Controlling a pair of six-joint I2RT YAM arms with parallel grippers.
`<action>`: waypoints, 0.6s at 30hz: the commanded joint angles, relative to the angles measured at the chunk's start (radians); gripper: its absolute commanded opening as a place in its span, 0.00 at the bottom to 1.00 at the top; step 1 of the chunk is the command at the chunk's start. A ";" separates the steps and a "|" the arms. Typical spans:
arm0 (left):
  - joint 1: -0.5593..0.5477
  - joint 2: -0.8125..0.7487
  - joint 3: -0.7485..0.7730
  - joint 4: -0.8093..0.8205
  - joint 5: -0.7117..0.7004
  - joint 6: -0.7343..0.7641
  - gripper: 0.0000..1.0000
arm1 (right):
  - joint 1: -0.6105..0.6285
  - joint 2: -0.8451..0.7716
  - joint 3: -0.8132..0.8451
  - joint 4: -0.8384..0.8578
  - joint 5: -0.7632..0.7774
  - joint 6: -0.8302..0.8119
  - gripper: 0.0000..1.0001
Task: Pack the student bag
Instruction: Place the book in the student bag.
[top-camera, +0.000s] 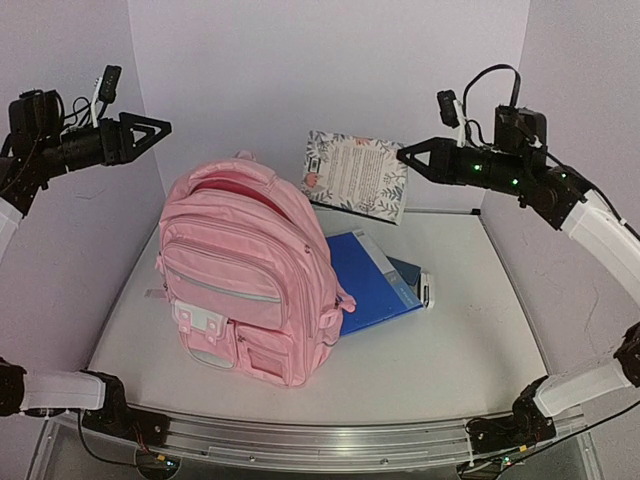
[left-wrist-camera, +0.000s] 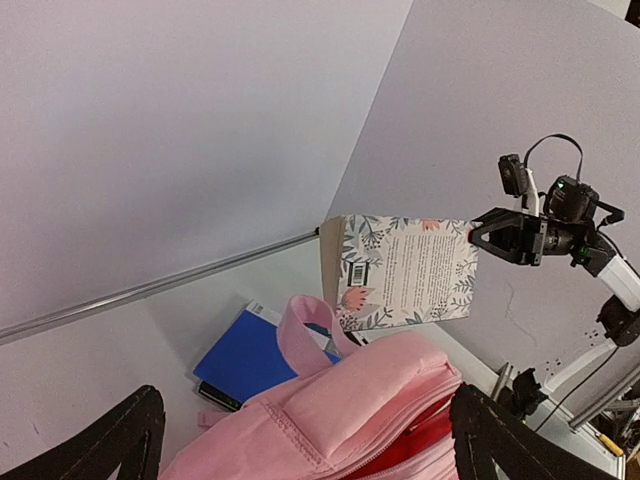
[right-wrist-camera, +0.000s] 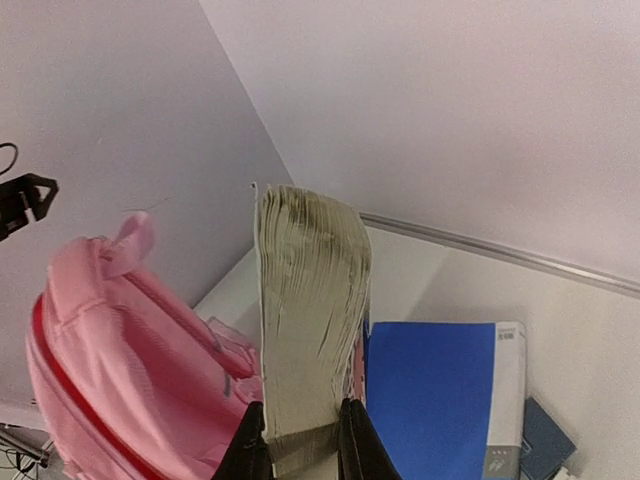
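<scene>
My right pincer (top-camera: 405, 154) is clenched on the edge of a book (top-camera: 355, 175), which it holds aloft. My left pincer (top-camera: 150, 130) is released and empty. The bag (top-camera: 245, 275) stands below and between them, top unzipped. Expect soft, sagging fabric: grip it at the opening rim or the handle. The bench (top-camera: 450, 340) is smooth and white, with walls close behind. A folder (top-camera: 370, 285) lies under the right pincer.

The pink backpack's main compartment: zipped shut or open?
Open: the student bag gapes at the top, red lining showing inside.
</scene>
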 joint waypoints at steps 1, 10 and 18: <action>-0.017 0.058 0.073 0.074 0.132 -0.039 1.00 | 0.035 -0.064 0.104 0.225 0.008 0.067 0.00; -0.161 0.086 0.052 -0.042 0.189 0.066 0.92 | 0.068 -0.063 0.128 0.381 -0.136 0.140 0.00; -0.179 0.017 -0.105 -0.062 0.208 0.077 0.81 | 0.092 -0.109 0.056 0.395 -0.208 0.112 0.00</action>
